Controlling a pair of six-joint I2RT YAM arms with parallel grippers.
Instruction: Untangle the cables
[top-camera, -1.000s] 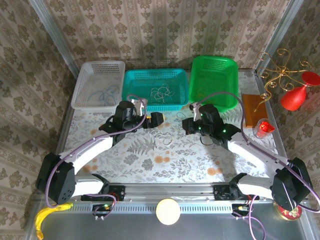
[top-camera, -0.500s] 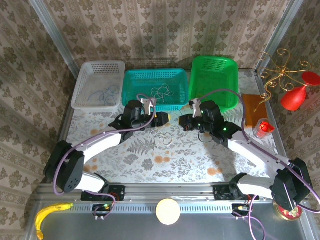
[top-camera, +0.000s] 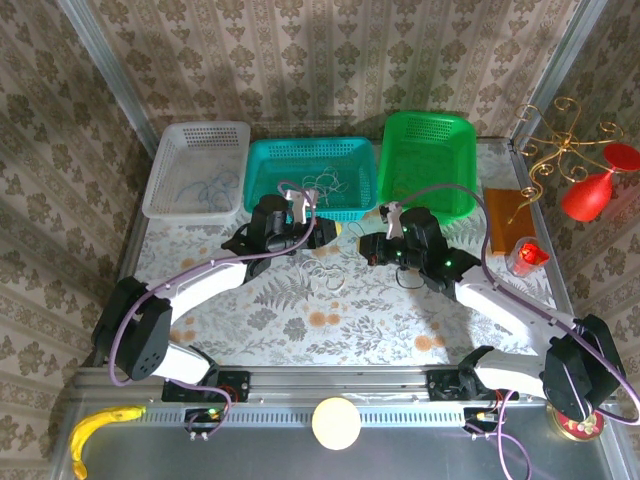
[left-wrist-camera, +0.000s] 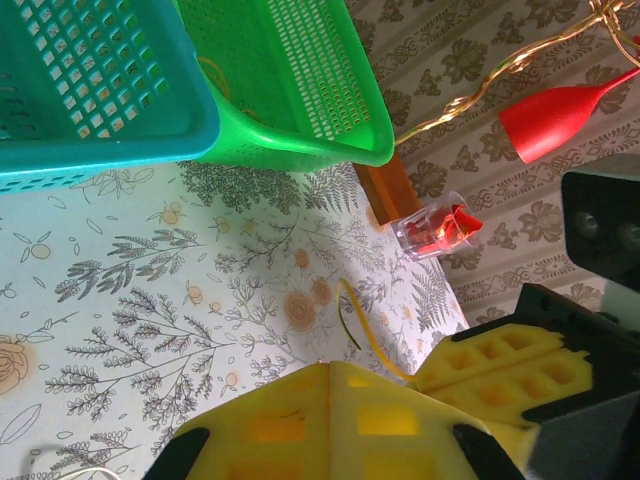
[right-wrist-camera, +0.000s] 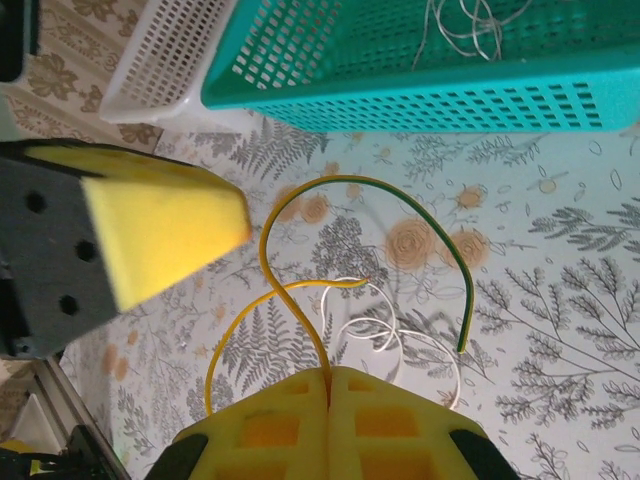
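Note:
My right gripper (right-wrist-camera: 329, 372) is shut on a yellow cable (right-wrist-camera: 268, 235) that rises from its pads, arcs over and ends in a green-striped tip. A second yellow strand curves off to the left. Whitish cable loops (right-wrist-camera: 390, 335) lie on the table beneath, below the two grippers in the top view (top-camera: 325, 272). My left gripper (left-wrist-camera: 330, 365) has its pads pressed together, with nothing visible between them. It hovers just left of the right gripper (top-camera: 365, 245), and the yellow cable (left-wrist-camera: 372, 338) runs into the right gripper's fingers (left-wrist-camera: 500, 365). The left gripper (top-camera: 328, 231) sits in front of the teal basket.
Three baskets line the back: white (top-camera: 205, 128) with blue cables (top-camera: 207, 188), teal (top-camera: 312, 146) with whitish cables (top-camera: 320, 185), and green (top-camera: 430, 118). A brown block (top-camera: 505, 215), a clear cup with red contents (top-camera: 525, 255) and a red-and-gold ornament (top-camera: 590, 190) stand at the right.
The left arm has swung right toward the right gripper and its jaws have gone from wide open to together. The right gripper has stayed nearly in place, still holding the yellow cable.

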